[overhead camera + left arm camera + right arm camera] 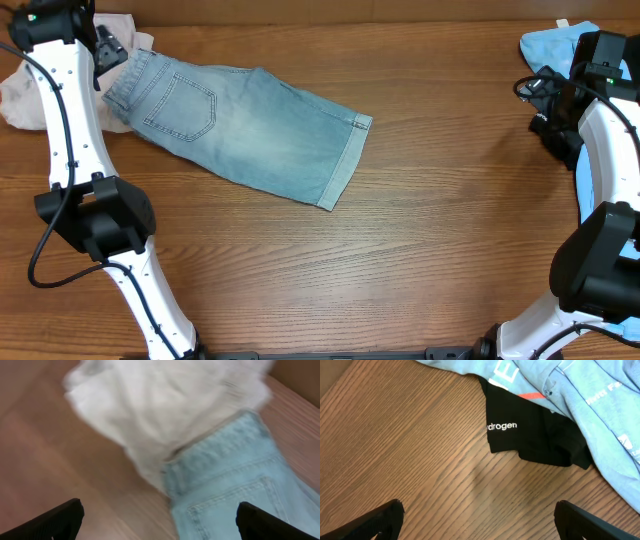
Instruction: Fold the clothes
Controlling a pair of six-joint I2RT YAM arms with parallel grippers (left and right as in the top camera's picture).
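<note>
Denim shorts [245, 125] are lying flat on the table [430, 250], and both jaws are gaping.
Overhead: the waistband is touching the beige shorts [22, 100] at far left. Left wrist: the left jaws are hanging open above that waistband. Right wrist: the right jaws are hanging open near a black garment [530, 435] lying under a T-shirt [600, 405].

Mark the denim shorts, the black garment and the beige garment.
denim shorts [270, 135]: overhead, leg panel right of the back pocket.
black garment [540, 435]: right wrist, fabric right of the white lettering.
beige garment [15, 100]: overhead, its bare left part.
</note>
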